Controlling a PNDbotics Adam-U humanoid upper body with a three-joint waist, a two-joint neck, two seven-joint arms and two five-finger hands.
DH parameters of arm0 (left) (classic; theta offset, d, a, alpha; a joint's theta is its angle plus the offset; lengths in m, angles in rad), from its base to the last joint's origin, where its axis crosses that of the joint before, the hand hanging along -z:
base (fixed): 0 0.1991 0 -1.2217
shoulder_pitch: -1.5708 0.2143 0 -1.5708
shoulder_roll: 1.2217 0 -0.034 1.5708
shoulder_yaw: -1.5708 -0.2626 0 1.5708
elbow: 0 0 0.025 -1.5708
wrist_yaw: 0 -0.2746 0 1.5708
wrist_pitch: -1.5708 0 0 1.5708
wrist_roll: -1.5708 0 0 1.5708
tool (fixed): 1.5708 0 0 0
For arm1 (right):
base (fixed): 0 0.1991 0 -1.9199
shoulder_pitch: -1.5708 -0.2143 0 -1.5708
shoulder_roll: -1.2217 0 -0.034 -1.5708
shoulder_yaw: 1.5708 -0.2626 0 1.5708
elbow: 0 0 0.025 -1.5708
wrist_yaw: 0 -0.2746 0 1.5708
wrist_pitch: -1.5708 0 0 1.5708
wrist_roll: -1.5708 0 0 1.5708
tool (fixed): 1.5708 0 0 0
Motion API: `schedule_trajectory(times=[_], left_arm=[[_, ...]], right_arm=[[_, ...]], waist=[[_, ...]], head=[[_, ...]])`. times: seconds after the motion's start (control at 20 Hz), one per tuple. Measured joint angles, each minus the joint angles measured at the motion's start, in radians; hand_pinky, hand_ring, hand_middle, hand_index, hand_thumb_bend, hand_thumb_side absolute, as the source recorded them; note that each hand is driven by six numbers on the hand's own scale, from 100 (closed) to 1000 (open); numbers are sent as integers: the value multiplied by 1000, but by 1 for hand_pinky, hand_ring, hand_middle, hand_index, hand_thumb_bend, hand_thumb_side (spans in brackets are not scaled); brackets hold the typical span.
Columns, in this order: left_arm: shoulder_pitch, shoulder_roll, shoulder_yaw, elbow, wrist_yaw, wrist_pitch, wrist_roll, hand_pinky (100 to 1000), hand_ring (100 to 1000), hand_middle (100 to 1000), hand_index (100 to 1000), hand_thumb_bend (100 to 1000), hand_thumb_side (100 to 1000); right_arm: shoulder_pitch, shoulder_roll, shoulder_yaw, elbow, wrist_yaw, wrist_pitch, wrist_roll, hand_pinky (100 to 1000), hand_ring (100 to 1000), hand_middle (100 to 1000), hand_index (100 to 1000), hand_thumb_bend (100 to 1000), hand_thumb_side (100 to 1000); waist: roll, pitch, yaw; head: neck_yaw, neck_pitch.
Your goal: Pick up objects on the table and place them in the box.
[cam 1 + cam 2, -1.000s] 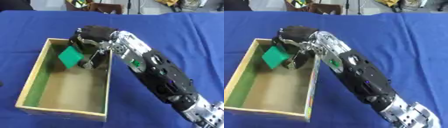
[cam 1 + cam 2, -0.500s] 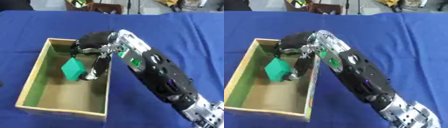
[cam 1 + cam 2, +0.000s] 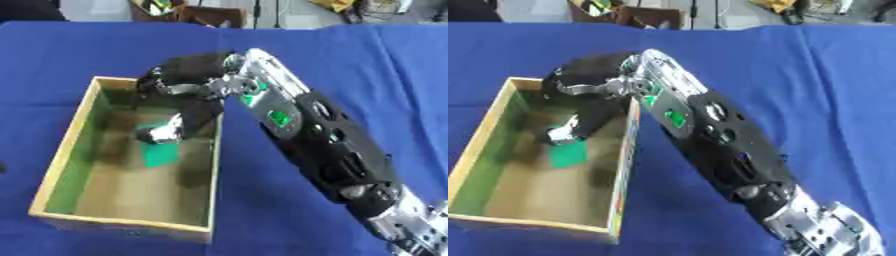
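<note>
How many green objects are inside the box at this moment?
1. A green cube lies on the floor of the box, just below the right robot hand reaching in. The hand may hide others.

box interior: far end obstructed, near end lying open

the right hand point(image 3: 188, 87) and its arm are occupying the far end of the wooden box point(image 3: 57, 167), reaching in over the right wall; a green object point(image 3: 160, 152) is lying on the floor just beneath the fingers. the near half of the floor is showing bare, and blue cloth point(image 3: 96, 47) is lying unobstructed around the box.
</note>
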Motion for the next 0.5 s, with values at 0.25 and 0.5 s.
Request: schedule_trajectory(times=[0.25, 0.5], left_arm=[[0, 0, 0, 0, 0, 0, 0, 100, 337, 475, 492, 100, 916], [0, 0, 0, 0, 0, 0, 4, 100, 336, 475, 491, 100, 917]], right_arm=[[-2, -11, -20, -53, -1, 11, -23, 846, 892, 783, 882, 429, 1000], [20, -75, -79, -198, -57, 72, -137, 839, 854, 725, 850, 138, 1000]], waist=[[2, -1, -2], [3, -1, -16]], head=[[0, 0], [14, 0]])
